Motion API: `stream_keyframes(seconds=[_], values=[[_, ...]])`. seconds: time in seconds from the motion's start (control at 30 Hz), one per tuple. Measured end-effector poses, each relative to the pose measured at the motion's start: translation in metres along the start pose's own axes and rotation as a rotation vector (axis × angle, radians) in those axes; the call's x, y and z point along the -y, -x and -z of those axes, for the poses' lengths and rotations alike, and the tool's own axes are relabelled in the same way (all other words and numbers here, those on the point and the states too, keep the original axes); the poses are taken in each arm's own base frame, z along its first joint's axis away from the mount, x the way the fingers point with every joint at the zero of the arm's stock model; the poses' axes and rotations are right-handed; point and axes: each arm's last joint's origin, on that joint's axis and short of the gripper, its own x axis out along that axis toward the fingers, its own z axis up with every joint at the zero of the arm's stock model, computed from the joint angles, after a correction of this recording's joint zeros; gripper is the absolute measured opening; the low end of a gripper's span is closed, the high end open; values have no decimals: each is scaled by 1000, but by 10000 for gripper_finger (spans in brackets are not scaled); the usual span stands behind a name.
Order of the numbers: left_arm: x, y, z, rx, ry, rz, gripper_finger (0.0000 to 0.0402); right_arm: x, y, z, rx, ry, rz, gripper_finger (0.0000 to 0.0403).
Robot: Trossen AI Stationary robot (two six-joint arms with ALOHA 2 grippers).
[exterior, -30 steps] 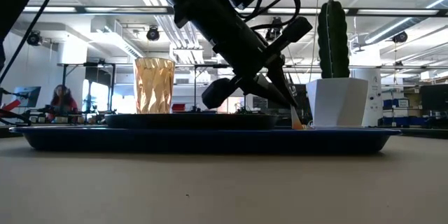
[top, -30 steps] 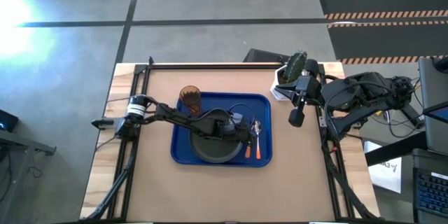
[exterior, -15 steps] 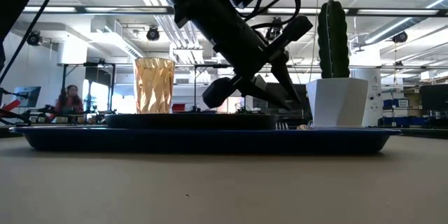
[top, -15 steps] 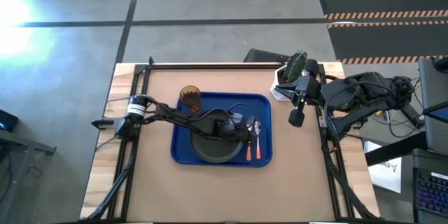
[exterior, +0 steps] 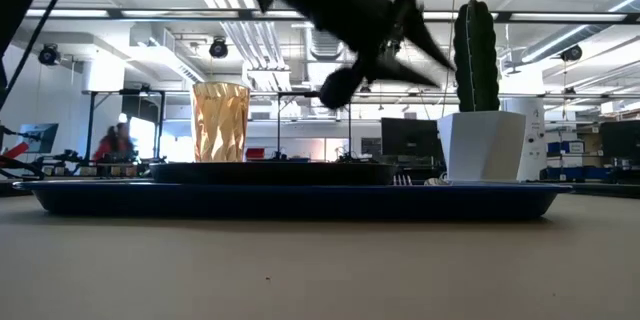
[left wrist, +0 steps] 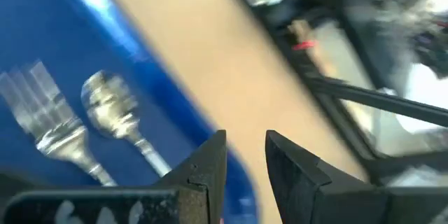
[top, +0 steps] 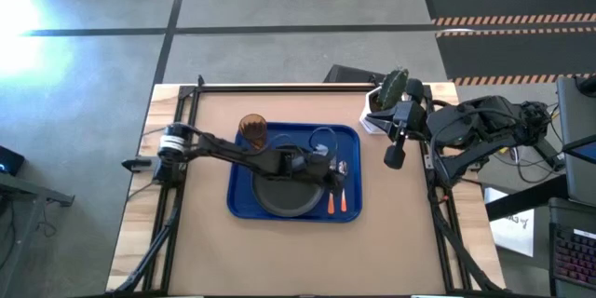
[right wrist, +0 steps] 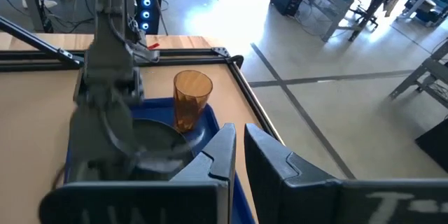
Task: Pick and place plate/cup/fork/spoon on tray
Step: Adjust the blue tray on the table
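The blue tray [top: 244, 203] lies mid-table. On it rest the black plate [top: 279, 197], the amber cup [top: 252, 131] upright at its far left corner, and the orange-handled fork [top: 330, 203] and spoon [top: 343, 201] side by side along its right edge. The left wrist view shows the fork's tines [left wrist: 45, 112] and the spoon's bowl [left wrist: 105, 101] flat on the tray. My left gripper [top: 338, 177] hangs above them, open a little and empty [left wrist: 245, 161]. My right gripper [top: 394, 158] waits shut at the table's right edge.
A white pot with a green cactus [top: 391, 93] stands at the table's far right, beside my right arm; it also shows in the low view [exterior: 485, 140]. Bare brown tabletop [top: 279, 261] lies on the near side of the tray. People show in the room beyond [exterior: 115, 145].
My left gripper has let go of the fork and risen well above the tray. The fork now lies flat on the tray beside the spoon.
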Motion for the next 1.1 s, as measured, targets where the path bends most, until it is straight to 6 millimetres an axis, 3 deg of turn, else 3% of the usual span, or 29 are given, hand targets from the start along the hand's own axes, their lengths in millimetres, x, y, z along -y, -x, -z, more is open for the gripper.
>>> stream_keyframes(seconds=[0.17, 0.33, 0.47, 0.6, 0.7, 0.9, 1.1], values=[[32, 50, -35, 107, -185, 117, 75, 0, 0, 0, 0, 0, -7, 22], [60, 126, -72, 274, -429, 209, 62, 0, 0, -1, 6, -13, -6, 22], [67, 188, -90, 361, -565, 235, 58, 0, 0, -1, 8, -103, 1, 22], [62, 243, -98, 394, -628, 228, 58, 0, 0, -1, 6, -124, 0, 22], [53, 273, -97, 389, -686, 212, 58, 0, 0, -1, 5, -85, 0, 22], [32, 311, -87, 409, -723, 233, 58, 0, 0, -1, 4, -188, -10, 22], [9, 339, -73, 377, -739, 302, 58, -5, 0, 0, -25, -200, -152, 22]])
